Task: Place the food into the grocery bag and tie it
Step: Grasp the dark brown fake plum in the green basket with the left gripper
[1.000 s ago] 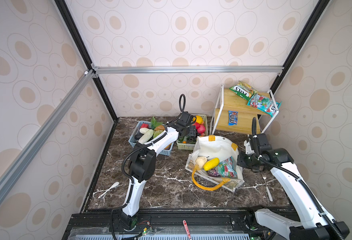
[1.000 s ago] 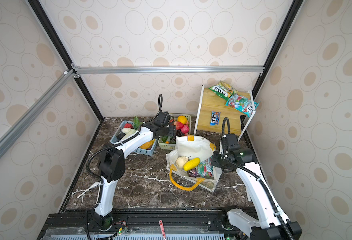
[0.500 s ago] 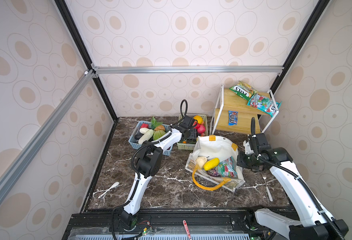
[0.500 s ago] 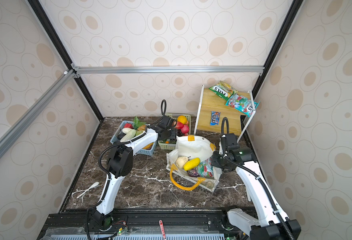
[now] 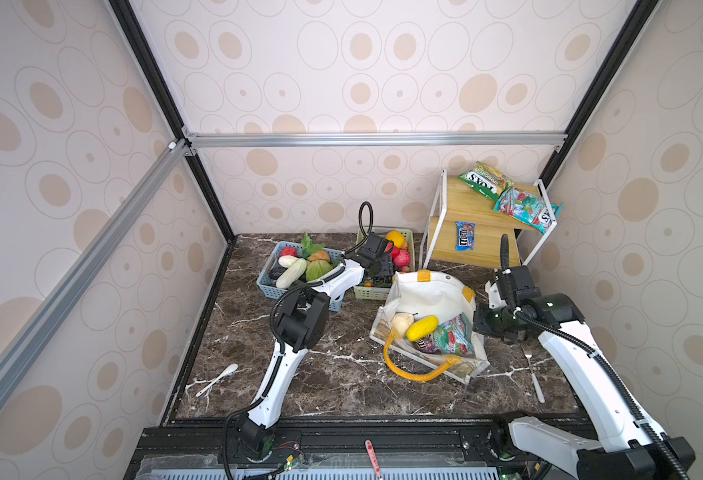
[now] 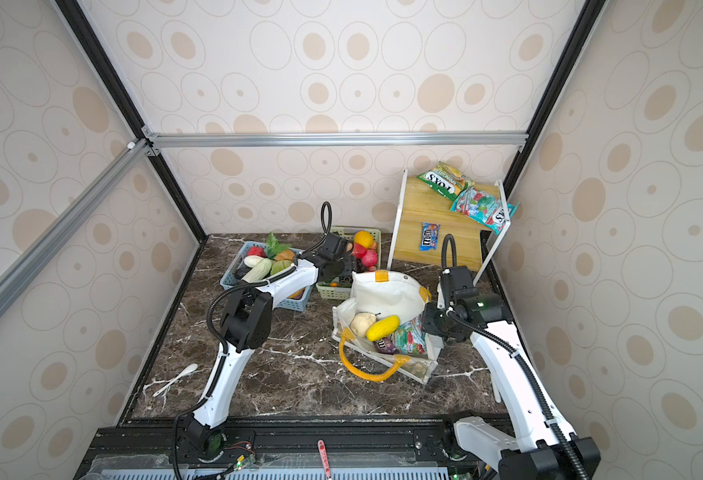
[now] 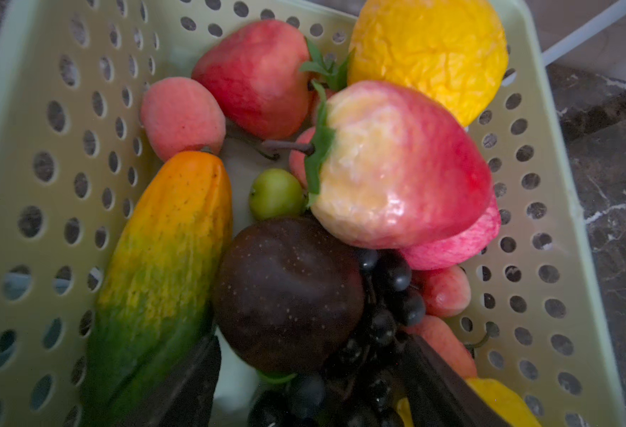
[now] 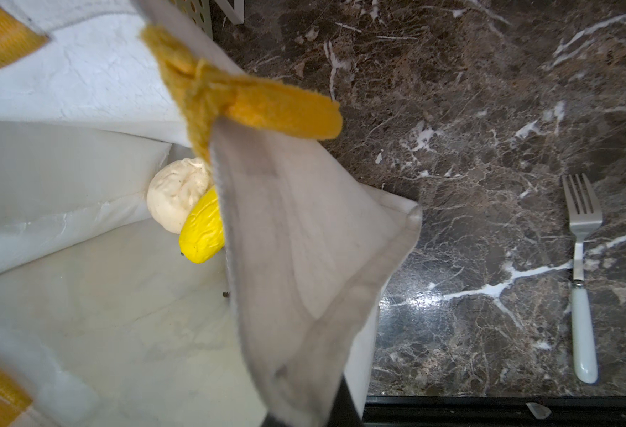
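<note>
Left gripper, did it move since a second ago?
Yes. The left gripper dipped a little lower into the green basket, which stayed put.

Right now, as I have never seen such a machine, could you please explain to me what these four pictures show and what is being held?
These are two white robot arms at a dark marble table. Two pictures look down from above; two come from cameras on the wrists. The left gripper, jaws open, hangs over a dark purple round fruit in a pale green perforated plastic basket. The right gripper is shut on the edge of the large white fabric tote bag, which holds a yellow fruit, a white bulb and snack packets. A metal fork lies nearby.
</note>
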